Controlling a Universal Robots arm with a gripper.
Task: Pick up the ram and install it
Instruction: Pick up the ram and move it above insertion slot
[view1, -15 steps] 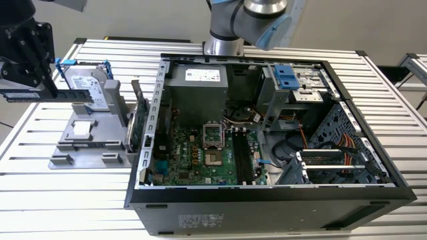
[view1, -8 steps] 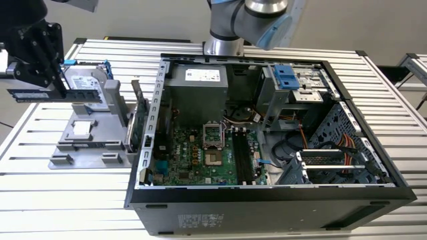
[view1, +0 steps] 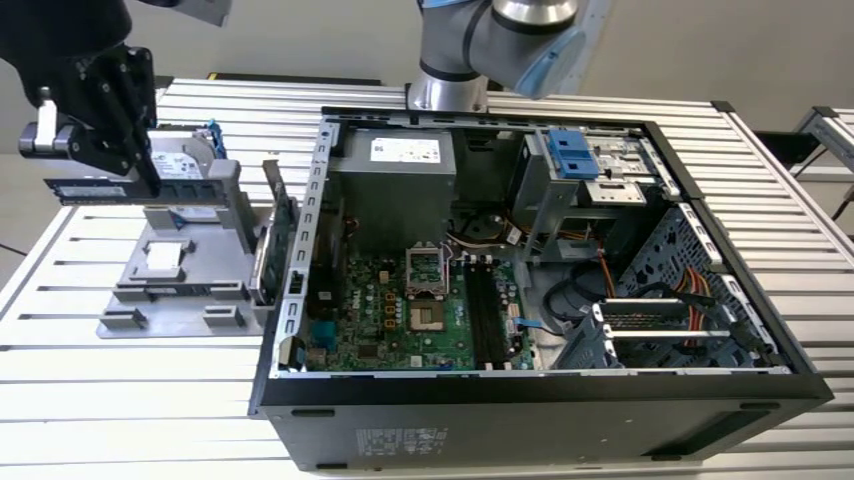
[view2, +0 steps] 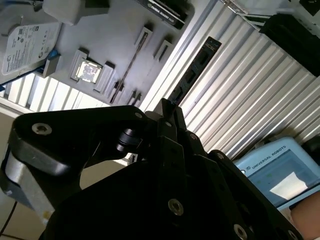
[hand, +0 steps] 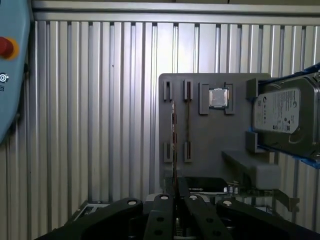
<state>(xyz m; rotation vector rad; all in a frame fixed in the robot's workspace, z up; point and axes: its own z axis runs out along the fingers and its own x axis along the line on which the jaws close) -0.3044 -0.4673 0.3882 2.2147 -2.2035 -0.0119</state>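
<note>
My gripper (view1: 123, 172) hangs above the grey parts holder (view1: 174, 285) at the exterior view's left, outside the computer case (view1: 534, 400). It is shut on the ram (view1: 78, 190), a thin dark stick held level and lifted off the holder. In the second wrist view the ram (view2: 194, 72) juts out past the black fingers (view2: 172, 125) over the ribbed table. In the first wrist view the ram (hand: 173, 145) shows edge-on as a slim line rising from between the fingers (hand: 162, 212). The memory slots (view1: 487, 312) lie on the motherboard inside the case.
A silver hard drive (hand: 282, 112) and a small square chip (hand: 218, 97) sit on the holder. A green expansion card (view1: 283, 262) stands between the holder and the case wall. A teach pendant (hand: 10, 65) lies on the ribbed table (hand: 100, 100). The arm's base (view1: 447, 90) stands behind the case.
</note>
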